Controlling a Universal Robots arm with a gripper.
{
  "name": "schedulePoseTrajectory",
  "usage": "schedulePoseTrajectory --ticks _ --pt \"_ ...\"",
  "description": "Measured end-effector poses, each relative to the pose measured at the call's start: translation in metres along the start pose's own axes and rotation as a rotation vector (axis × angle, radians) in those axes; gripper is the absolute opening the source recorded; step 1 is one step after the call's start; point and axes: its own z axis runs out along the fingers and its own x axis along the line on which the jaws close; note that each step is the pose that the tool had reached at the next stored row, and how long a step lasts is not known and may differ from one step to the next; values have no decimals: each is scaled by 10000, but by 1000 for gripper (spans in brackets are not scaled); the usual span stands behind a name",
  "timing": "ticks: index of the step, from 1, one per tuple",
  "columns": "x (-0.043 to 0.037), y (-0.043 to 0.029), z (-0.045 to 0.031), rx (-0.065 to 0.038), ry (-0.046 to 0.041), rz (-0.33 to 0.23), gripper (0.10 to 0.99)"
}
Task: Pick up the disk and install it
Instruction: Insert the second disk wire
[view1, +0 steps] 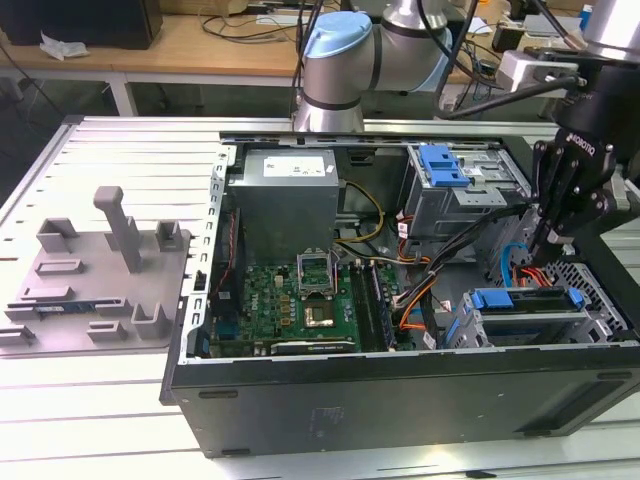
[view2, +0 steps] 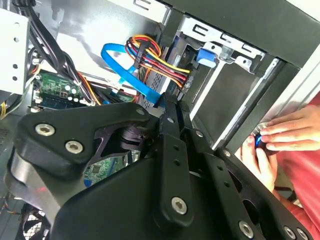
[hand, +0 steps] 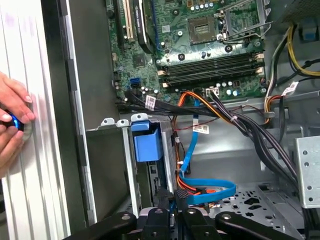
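Ribbed tabletop (view1: 90, 400) is carrying a grey fixture tray (view1: 95, 280) and an open computer case (view1: 400, 300); toward the exterior view's right the disk (view1: 527, 312) is sitting in its bay, long axis crosswise, directly beneath the end effector (view1: 548, 235), nearly closed and probably holding something.

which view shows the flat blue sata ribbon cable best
The second wrist view: the flat blue SATA ribbon cable loops unobstructed above the gripper. The first wrist view shows its curl; the exterior view shows a sliver.

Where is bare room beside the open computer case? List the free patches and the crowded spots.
Free: the ribbed metal table behind the grey plastic fixture tray, and the strip in front of the case. Crowded: the black end effector by the orange and blue cables.
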Motion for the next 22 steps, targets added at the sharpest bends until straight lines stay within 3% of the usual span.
schedulePoseTrajectory --ticks 6,9,11,15,16,22 --pt "138 -14 29 -53 -404 -5 161" --pt "244 -19 51 -129 -987 -12 161" --pt "289 -16 60 -158 -1212 -16 161" --pt "408 13 87 -230 -1770 -24 161" --pt "436 12 94 -243 -1868 -26 161" --pt "476 7 120 -194 -1930 -603 161"
